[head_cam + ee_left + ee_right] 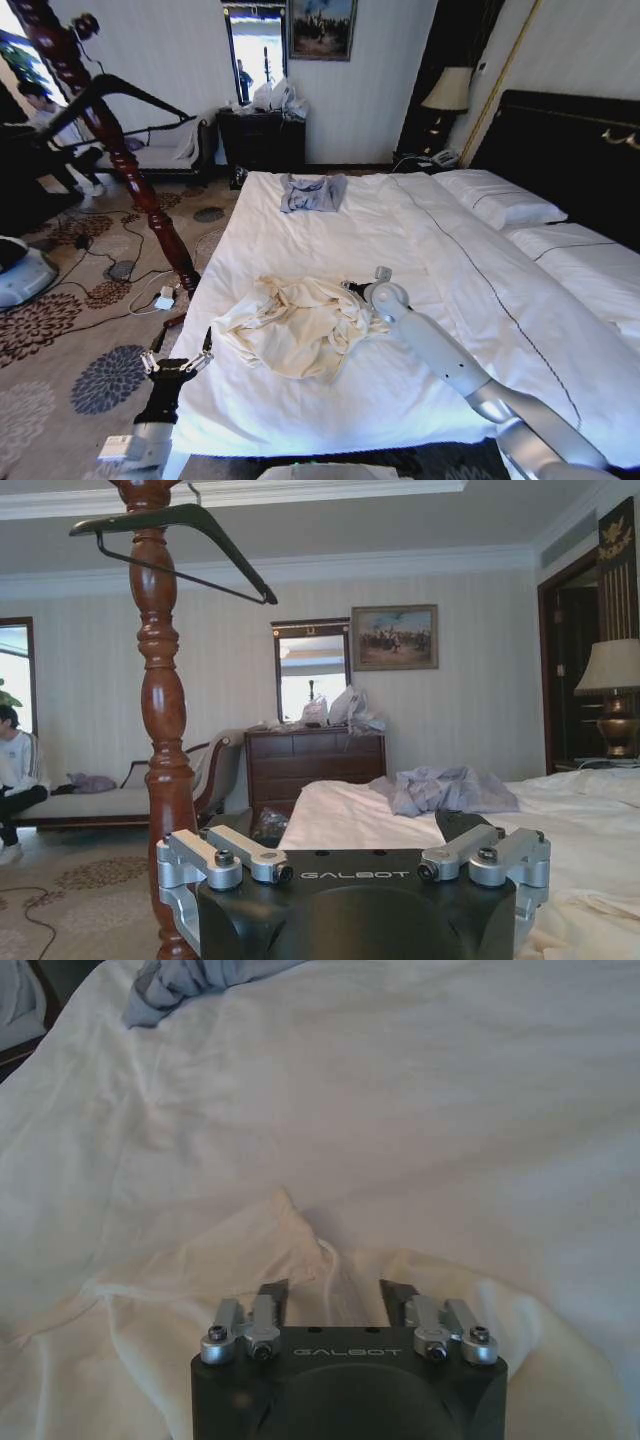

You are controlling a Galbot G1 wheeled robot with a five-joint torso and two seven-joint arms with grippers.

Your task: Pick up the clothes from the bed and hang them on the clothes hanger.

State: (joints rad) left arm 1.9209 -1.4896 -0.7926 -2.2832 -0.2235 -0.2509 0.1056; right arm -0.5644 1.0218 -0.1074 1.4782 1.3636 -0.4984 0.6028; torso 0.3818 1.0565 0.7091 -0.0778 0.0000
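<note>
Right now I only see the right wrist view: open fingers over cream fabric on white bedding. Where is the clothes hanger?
Observer: The clothes hanger hangs at the top of a turned wooden post beside the bed, as the left wrist view shows.
Operator: And the left gripper?
Observer: The left gripper is open, off the bed's near left edge over the carpet, touching nothing.
Operator: Is the whole garment by my gripper?
Observer: In the head view the clothes lie crumpled in one heap, and the right gripper is at their edge nearer the pillows.
</note>
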